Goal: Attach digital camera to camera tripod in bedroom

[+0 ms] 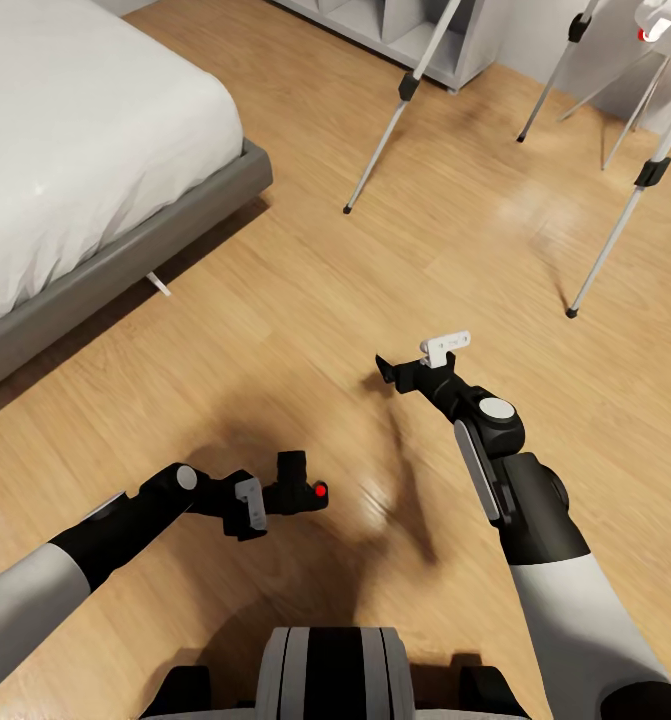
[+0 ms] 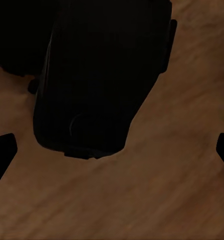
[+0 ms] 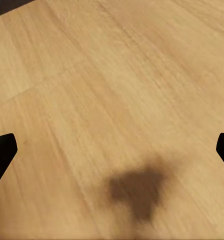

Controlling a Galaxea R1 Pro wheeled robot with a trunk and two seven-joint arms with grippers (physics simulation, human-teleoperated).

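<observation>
My left gripper has the camera in it, held out low over the wood floor in front of my trunk. From the head view you can see the red dot on the camera facing up and to the right, and the black body sits right at the end of my fingers. In the left wrist view the camera is just a big dark block against the floor, and my two fingertips poke in at the edges with a wide gap, so honestly I can't see the pads actually pressing on it from there.

My right gripper is stretched forward over bare floor with nothing in it. In the right wrist view the fingertips sit far apart at the edges, just planks and a dark shadow between them, so it's spread wide.

The tripod stands ahead and to the right, silver legs planted on the floor, well apart from both grippers. The bed is off to my left, and a grey shelf sits behind the tripod's left leg.
</observation>
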